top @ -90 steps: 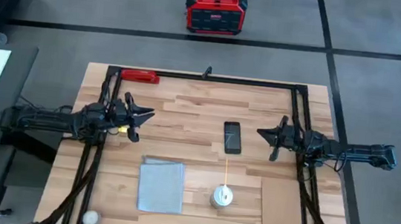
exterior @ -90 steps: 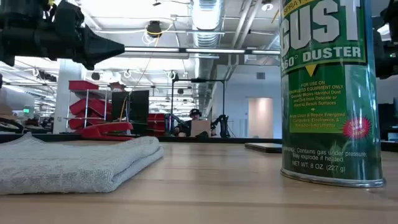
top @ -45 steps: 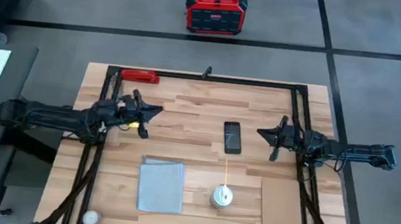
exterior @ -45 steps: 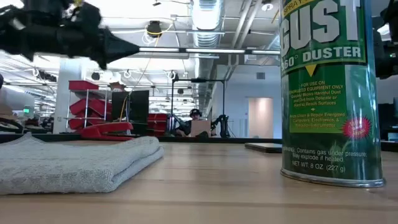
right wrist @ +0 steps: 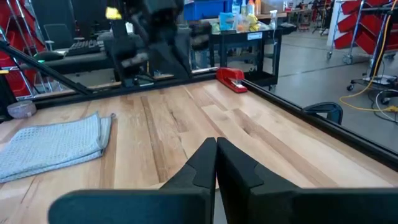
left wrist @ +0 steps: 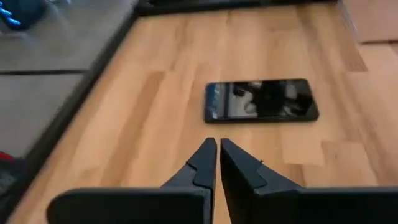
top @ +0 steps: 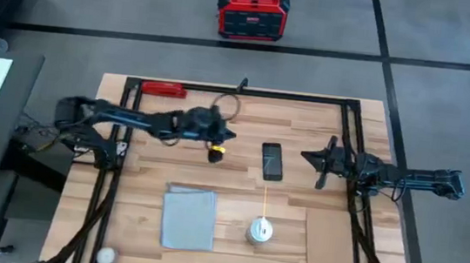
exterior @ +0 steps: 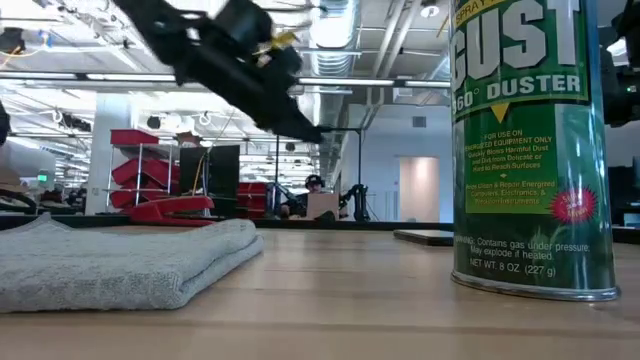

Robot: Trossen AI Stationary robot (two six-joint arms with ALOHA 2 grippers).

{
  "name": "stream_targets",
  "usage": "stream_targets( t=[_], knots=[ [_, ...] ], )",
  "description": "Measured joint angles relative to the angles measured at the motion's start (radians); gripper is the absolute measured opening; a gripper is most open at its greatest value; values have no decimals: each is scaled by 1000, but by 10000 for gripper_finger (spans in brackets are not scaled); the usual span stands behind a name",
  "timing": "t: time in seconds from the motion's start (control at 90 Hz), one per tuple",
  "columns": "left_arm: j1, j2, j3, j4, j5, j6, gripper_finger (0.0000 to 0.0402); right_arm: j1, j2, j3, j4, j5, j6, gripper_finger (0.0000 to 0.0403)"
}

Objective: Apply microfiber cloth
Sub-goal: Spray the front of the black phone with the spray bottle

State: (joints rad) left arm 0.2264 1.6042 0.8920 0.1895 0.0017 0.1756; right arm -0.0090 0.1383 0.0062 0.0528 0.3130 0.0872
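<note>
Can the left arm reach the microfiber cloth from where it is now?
Probably yes. The left gripper hangs shut above bare wood beside the phone; nothing lies between it and the microfiber cloth.

One microfiber cloth (top: 188, 218), one black phone (top: 272, 160), one dust-remover spray can (top: 260, 230), one red stapler (top: 163, 89), one tan cardboard patch (top: 335, 238) lie on one table (top: 245, 115); two arms reach in.

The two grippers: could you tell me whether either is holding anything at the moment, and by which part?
Nothing is held. The left gripper is shut and empty above the table near the phone; the right gripper is shut and empty too.
</note>
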Motion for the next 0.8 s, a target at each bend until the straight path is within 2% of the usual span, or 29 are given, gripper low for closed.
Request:
stream_targets(
  t=[0.156, 0.8],
  knots=[
    [-2, 56, 52, 6, 65, -4, 0, 0, 0, 0, 0, 0, 0, 0],
    [0, 67, 53, 36, 65, -64, 0, 0, 0, 0, 0, 0, 0, 0]
  ],
)
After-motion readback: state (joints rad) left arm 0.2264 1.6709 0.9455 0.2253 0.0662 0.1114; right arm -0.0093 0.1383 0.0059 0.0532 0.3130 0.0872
